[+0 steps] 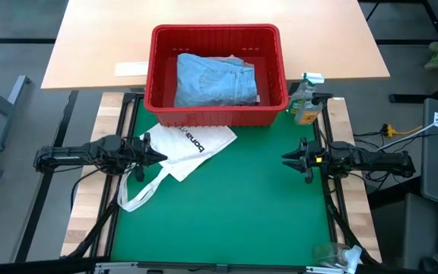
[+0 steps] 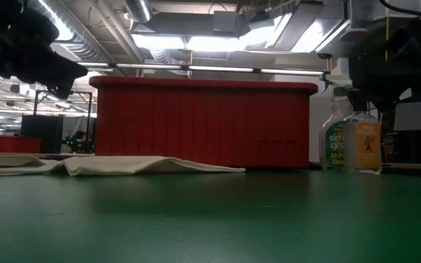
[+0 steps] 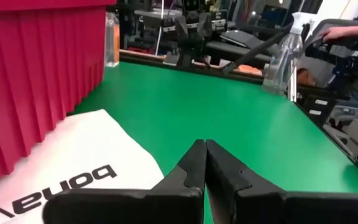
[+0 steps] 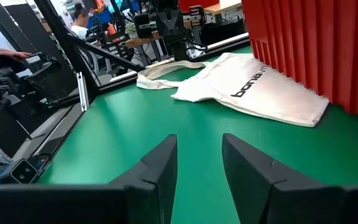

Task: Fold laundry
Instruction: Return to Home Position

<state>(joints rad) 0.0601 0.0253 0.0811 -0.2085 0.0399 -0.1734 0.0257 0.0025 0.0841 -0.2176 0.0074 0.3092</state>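
Presently, risk is low but not nil. The table (image 1: 226,221) offers open green surface between the arms, so a collision between them looks unlikely if each arm draws back on its own side.

The red basket (image 1: 211,114) stands at the far edge of the green surface. A forward swing by either arm could strike its front wall and shift it.

The white tote bag (image 1: 192,148) is the main hazard. It lies flat just in front of the basket, with its strap loop trailing toward the left arm. The left fingers (image 1: 157,157) hang over the bag's near edge, pressed together and holding nothing. A low sweep here could catch the strap and drag the bag.

The light blue jeans (image 1: 215,80) lie folded inside the basket, well apart from both sets of fingers. Only denim shows there; anything beneath is hidden.

The spray bottle (image 1: 307,103) stands upright beside the basket's right corner, near the right arm — a sideways move could topple it.

The right fingers (image 1: 291,158) hang spread and empty above bare green surface, pointing toward the tote bag.
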